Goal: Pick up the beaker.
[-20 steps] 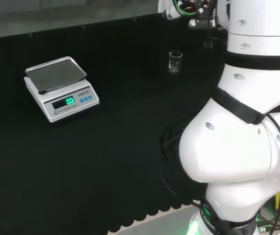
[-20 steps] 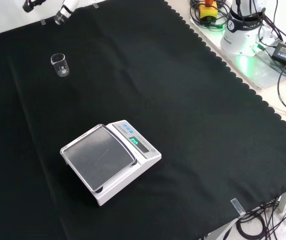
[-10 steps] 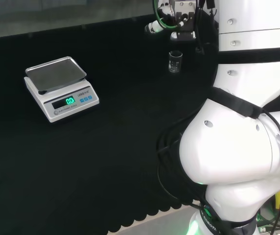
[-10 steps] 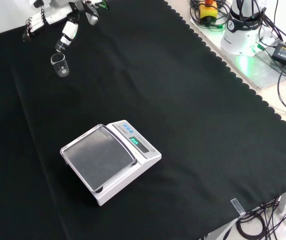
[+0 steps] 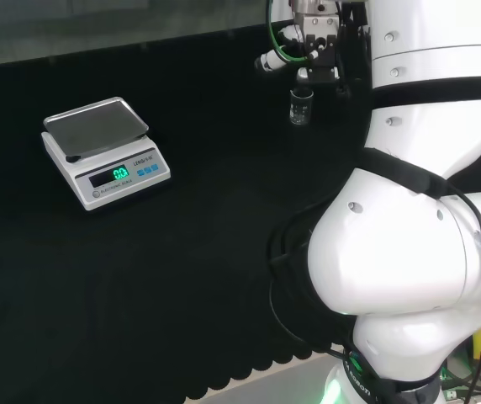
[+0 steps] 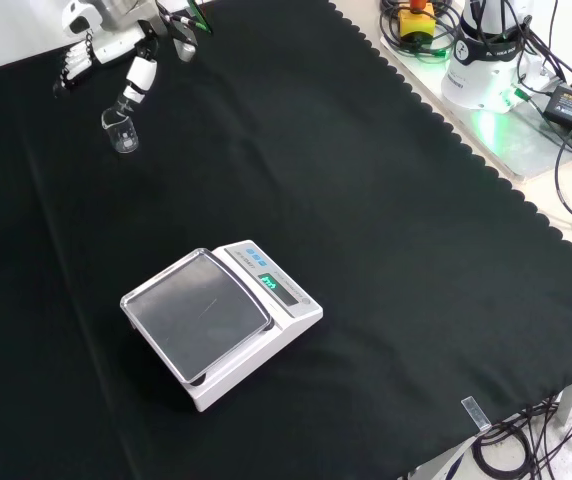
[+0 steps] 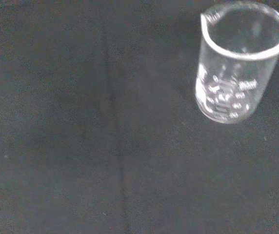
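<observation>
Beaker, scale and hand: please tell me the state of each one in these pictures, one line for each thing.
beaker: upright on the black cloth, looks empty, not held.
scale: switched on, display lit green, nothing on its pan.
hand: open, fingers fairly straight, one fingertip close above the beaker's rim; I cannot tell whether it touches.
</observation>
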`<state>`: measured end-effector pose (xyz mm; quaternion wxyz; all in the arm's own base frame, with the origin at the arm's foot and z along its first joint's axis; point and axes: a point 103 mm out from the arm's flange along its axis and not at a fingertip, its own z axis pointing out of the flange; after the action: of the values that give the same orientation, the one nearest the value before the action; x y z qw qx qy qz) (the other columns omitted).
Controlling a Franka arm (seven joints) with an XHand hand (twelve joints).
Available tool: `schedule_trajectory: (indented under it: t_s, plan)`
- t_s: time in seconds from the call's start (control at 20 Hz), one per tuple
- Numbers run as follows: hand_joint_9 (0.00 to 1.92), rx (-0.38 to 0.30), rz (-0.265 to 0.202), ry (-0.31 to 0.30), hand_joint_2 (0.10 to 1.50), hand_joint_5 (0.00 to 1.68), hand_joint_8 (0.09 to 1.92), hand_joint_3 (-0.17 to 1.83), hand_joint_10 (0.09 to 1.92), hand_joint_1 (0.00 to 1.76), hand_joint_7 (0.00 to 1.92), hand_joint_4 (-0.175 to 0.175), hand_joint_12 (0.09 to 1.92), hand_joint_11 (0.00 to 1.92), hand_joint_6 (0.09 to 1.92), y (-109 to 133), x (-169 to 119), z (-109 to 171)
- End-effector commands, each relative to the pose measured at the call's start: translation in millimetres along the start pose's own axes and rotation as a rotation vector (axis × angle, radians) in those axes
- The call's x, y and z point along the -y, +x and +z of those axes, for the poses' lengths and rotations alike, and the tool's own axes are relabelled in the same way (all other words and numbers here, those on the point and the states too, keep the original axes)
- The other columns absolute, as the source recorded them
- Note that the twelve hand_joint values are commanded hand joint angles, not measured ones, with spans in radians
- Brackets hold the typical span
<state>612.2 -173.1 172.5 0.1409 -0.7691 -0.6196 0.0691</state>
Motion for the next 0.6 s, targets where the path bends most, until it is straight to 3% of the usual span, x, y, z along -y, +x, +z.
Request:
schedule_trajectory:
  t_s: [0.05,0.6]
  plan:
    - [0.0,-0.01,0.008,0.042,0.97,0.17,0.58,0.19,0.79,0.3,0.0,-0.063,1.54,0.0,0.09,-18,-4,19]
    - [0.0,-0.022,0.043,0.097,0.96,0.17,0.59,0.19,0.8,0.3,0.0,-0.063,1.54,0.0,0.09,-48,-16,48]
